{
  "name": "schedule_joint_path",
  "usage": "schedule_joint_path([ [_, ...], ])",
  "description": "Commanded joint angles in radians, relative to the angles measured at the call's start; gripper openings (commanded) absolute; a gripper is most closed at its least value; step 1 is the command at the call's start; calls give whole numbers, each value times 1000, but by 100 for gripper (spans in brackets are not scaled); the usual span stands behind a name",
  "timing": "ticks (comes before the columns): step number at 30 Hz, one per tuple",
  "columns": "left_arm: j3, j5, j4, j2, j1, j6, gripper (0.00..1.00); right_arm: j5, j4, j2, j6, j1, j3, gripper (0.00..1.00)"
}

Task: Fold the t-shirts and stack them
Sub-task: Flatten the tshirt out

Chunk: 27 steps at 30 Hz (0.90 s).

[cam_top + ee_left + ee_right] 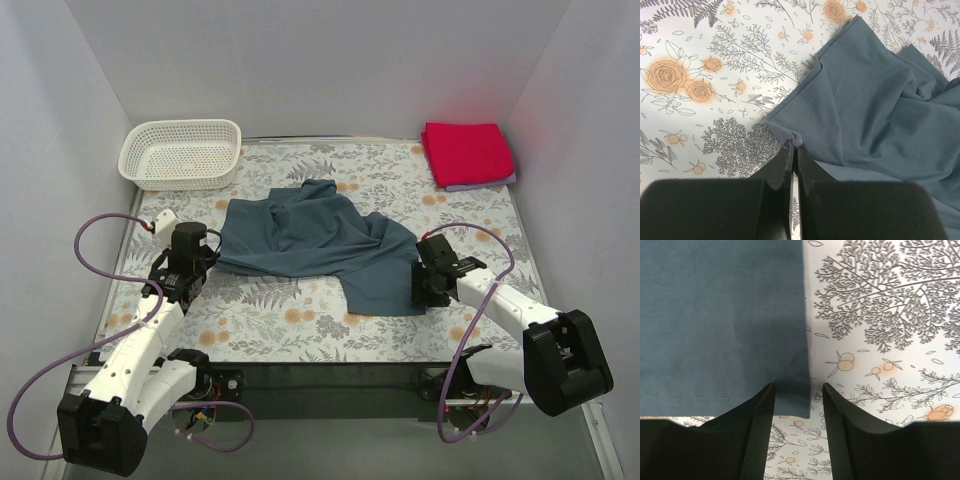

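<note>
The slate blue-grey t-shirt (320, 245) lies crumpled in the middle of the floral table. My left gripper (205, 258) is shut on its left corner; the left wrist view shows the cloth corner (796, 137) pinched between the closed fingers (785, 165). My right gripper (420, 290) is open at the shirt's near right corner; in the right wrist view the hemmed corner (792, 400) lies between the spread fingers (760, 430). The red t-shirt (466, 152) lies folded at the back right on top of the pale lavender one (480, 184).
A white lattice basket (180, 153) stands at the back left, empty. White walls close in the table on three sides. Purple cables loop beside both arms.
</note>
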Motion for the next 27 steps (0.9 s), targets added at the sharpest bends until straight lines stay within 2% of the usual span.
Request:
schedule_joint_path([
  [1,5,-21,-8,-14,1,11,0,-59,-12,58,58,42,-42,41],
  [6,5,-30,-12,-8,1,11,0,-65,-19,84,66,67,-55,41],
  [8,4,-33,-12,-7,3,11,0,-55,-18,89,69,70,-68,38],
  [12,4,-35,-12,1,3,12,0,-56,-19,94,68,75,-62,21],
  [13,4,-35,-12,4,3,11,0,-53,-18,91,65,75,-62,13],
  [16,4,-39,-8,10,3,5,0,-18,-18,84,54,75,-48,1],
  [23,128,-98,-23,61,3,-12,0,122,-35,-20,20,73,128,1],
  [26,255,-111,-40,98,3,-9,0,200,-50,-58,-33,52,274,1],
  [27,289,-118,-43,120,3,-3,0,236,-55,-61,-52,44,370,1],
])
